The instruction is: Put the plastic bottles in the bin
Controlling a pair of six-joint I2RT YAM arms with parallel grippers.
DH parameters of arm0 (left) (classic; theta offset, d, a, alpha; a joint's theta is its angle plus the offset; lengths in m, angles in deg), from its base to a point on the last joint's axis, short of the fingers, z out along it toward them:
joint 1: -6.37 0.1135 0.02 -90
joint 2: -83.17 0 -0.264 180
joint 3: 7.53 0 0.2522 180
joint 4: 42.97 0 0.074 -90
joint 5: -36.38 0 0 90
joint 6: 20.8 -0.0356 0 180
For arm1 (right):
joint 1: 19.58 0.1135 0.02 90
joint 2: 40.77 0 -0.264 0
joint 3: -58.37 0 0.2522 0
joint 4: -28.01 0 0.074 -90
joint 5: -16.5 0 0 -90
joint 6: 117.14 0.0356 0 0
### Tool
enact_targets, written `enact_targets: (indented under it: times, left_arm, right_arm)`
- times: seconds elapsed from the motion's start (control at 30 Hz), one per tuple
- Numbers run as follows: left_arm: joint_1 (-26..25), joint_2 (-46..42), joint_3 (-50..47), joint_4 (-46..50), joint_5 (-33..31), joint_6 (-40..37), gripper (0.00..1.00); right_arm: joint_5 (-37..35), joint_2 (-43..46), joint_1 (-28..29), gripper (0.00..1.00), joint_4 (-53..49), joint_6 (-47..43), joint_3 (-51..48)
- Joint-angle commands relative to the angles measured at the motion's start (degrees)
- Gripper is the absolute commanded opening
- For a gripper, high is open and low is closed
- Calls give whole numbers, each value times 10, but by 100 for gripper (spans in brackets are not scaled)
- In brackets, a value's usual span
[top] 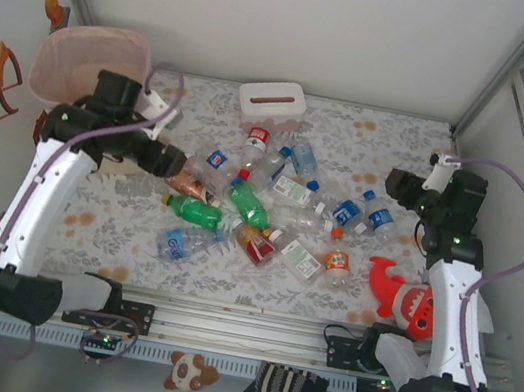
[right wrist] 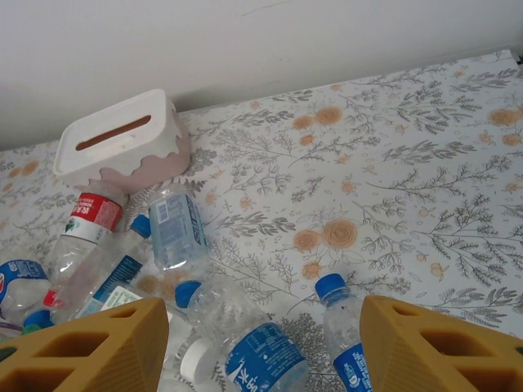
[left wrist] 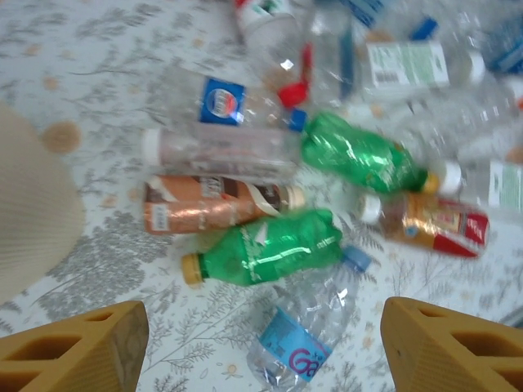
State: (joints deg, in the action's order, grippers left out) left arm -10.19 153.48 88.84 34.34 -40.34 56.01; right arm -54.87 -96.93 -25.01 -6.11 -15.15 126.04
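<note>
Bottles of crumpled plastic lie heaped in front of the white slotted box: most clear, two green, one with a coppery wrap, and one whose blue label reads "Ga"; other print is too blurred to read. The latticed pinkish bin stands left of the box. Left gripper and right gripper both hang spread, pinching nothing

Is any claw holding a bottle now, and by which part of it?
Nothing is held: the left claw and the right claw both stand open and empty.
</note>
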Motion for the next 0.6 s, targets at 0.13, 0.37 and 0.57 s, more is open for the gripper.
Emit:
enact_targets:
  times: [0.13, 0.37, 0.57]
  left_arm:
    - [-87, -42, -166, -47, -14, -155, 73]
    - [-163, -35, -261, -96, -63, -160, 73]
    - [-209, -20, -327, -145, -119, -158, 81]
  right_arm:
    - [4, 16, 3, 62, -6, -9, 3]
    - [-2, 18, 4, 62, -13, -14, 2]
    - [-7, 21, 4, 62, -18, -18, 2]
